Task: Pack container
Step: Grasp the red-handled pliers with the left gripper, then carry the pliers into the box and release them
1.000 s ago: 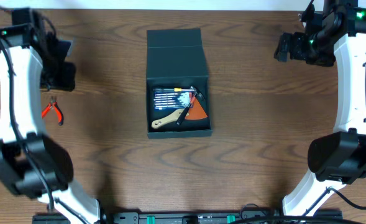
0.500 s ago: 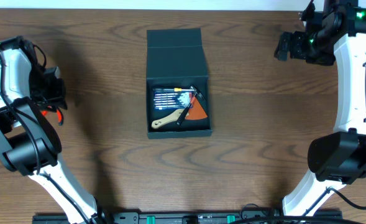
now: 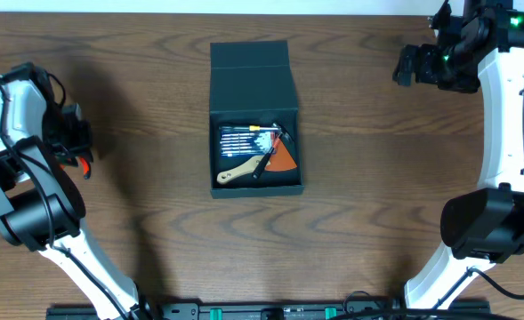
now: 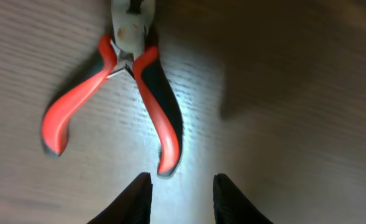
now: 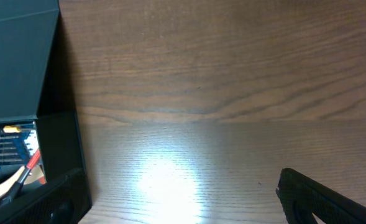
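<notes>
The dark teal-black container (image 3: 254,87) stands at the table's middle with its flap lid open toward the far side; it also shows in the right wrist view (image 5: 21,74). Inside lie a screwdriver set (image 3: 242,140), a wooden-handled tool (image 3: 240,171) and an orange piece (image 3: 285,159). Red-handled pliers (image 4: 130,93) lie on the table at the far left, mostly hidden under my left arm in the overhead view (image 3: 84,165). My left gripper (image 4: 178,190) is open just above the pliers' handle ends. My right gripper (image 5: 183,205) is open and empty, high at the far right (image 3: 413,67).
The wood table (image 3: 377,196) stretches between the container and both arms. Both arm bases sit at the near corners.
My left arm has swung toward the near left and come down over the pliers. The right arm and the container have not moved.
</notes>
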Controlling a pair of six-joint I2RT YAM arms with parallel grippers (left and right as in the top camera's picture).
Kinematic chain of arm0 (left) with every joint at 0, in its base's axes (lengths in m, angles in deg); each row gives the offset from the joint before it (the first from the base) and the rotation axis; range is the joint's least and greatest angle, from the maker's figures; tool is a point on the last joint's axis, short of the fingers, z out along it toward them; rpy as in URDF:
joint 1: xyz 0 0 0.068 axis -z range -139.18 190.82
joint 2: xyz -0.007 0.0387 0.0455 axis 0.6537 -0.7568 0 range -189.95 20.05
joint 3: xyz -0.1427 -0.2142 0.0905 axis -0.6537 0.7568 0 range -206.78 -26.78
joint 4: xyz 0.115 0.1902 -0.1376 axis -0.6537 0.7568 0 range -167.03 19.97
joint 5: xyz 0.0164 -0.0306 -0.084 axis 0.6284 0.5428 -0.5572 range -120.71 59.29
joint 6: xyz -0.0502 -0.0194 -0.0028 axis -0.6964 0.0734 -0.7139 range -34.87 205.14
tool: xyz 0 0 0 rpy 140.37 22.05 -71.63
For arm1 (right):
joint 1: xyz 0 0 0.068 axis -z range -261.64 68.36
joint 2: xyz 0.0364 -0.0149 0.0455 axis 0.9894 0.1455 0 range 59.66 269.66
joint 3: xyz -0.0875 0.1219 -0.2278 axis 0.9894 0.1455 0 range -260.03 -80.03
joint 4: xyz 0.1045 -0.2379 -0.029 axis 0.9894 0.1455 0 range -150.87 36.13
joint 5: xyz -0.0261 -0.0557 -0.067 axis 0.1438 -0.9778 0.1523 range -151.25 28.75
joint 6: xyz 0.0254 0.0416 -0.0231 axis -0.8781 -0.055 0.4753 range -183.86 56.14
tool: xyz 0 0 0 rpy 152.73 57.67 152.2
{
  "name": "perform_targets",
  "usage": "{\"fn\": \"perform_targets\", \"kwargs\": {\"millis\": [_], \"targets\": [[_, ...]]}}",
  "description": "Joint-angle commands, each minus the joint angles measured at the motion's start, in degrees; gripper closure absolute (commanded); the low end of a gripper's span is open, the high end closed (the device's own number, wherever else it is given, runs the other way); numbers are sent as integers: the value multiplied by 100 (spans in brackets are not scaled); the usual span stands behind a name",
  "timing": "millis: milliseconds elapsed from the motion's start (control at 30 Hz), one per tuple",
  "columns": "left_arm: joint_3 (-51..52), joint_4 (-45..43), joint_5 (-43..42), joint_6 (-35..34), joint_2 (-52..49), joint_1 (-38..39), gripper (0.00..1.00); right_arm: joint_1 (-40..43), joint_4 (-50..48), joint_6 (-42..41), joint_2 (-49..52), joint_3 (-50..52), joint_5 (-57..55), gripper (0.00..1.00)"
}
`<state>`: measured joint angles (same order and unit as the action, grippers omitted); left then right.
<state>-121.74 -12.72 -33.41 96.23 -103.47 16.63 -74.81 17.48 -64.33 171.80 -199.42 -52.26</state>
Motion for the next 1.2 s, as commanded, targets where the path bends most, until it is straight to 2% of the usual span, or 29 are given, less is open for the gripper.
{"fn": "perform_targets", "kwargs": {"millis": [0,300,400,433,467,667,833,1000,1167], "targets": [[275,-216,188,-42,-68,-50,69,-11,-13,-79,50,31,-20,1],[750,-743,188,-44,-68,-50,72,-11,33,-79,50,31,-20,1],[872,-828,188,-26,-68,-50,81,-11,63,-79,50,31,-20,1],[896,-835,190,-26,-68,-50,91,-11,74,-79,50,31,-20,1],[901,-833,190,-26,-68,-50,94,-11,74,-79,50,31,-20,1],[839,-693,188,-26,-37,-44,94,-11,79,-79,50,31,-17,1],[275,-57,188,-22,203,39,94,-11,81,-79,50,31,-17,1],[-601,599,188,280,763,352,94,-11,79,-81,50,31,-17,1],[-1217,894,188,667,1617,940,94,-11,74,-81,50,31,-17,1]]}}
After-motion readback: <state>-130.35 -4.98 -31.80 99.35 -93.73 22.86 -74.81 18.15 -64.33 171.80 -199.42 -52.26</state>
